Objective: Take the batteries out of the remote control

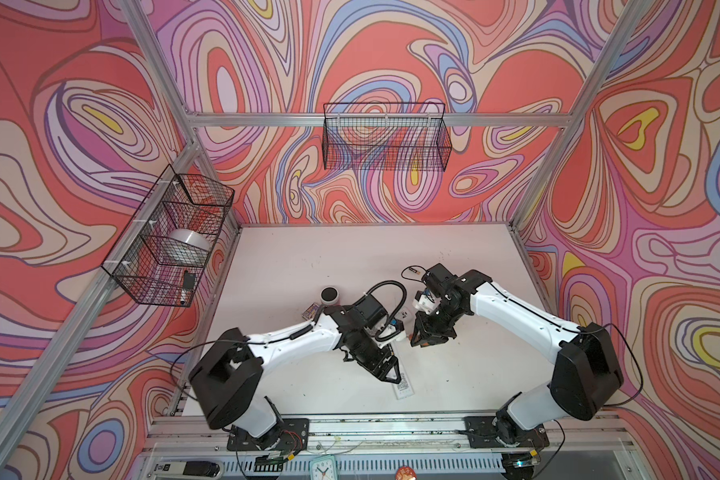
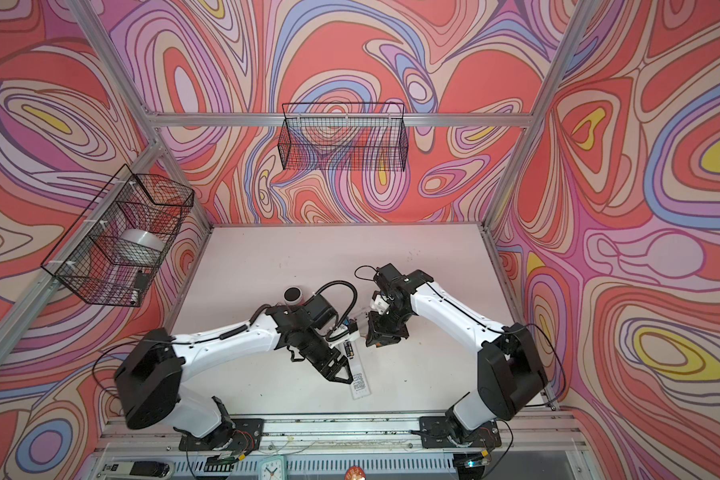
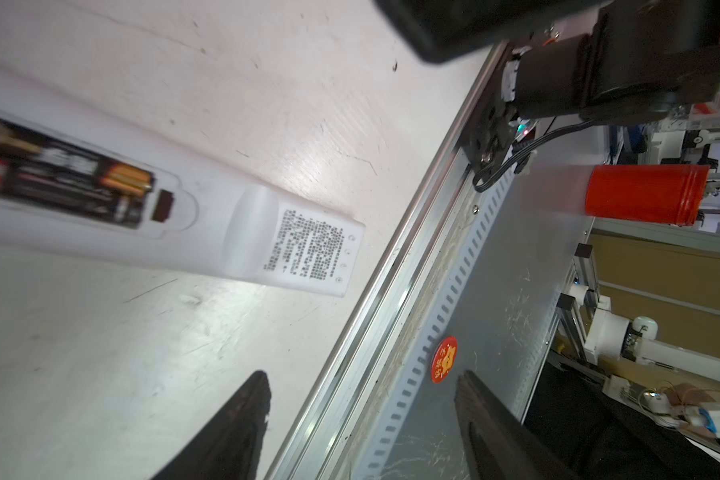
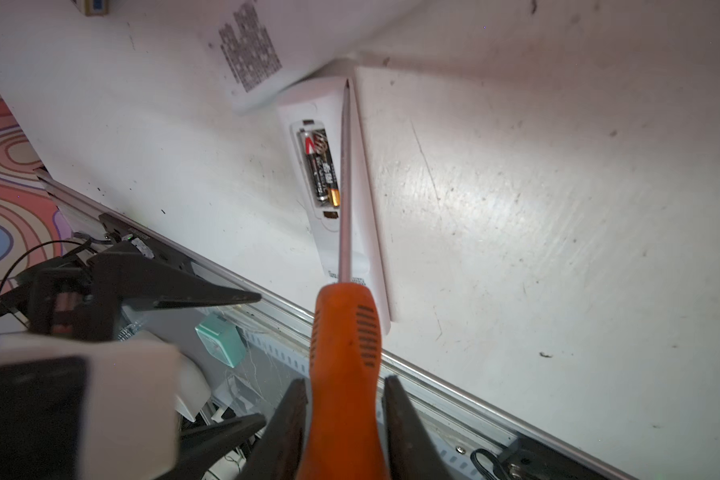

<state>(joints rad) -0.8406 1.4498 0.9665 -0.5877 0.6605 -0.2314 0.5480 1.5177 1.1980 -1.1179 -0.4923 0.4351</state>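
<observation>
The batteries are seated in the open bay of the remote; they are judged light, stiff, slippery, best levered at the gold end. Left pincer is released; right pincer is clenched on the screwdriver.

White remote control lies back-up near the table's front edge, compartment open, black gold-tipped batteries seated lengthwise inside.

Wide-open table at three o'clock of the remote; left gripper blocks nine, screwdriver bars one o'clock.
</observation>
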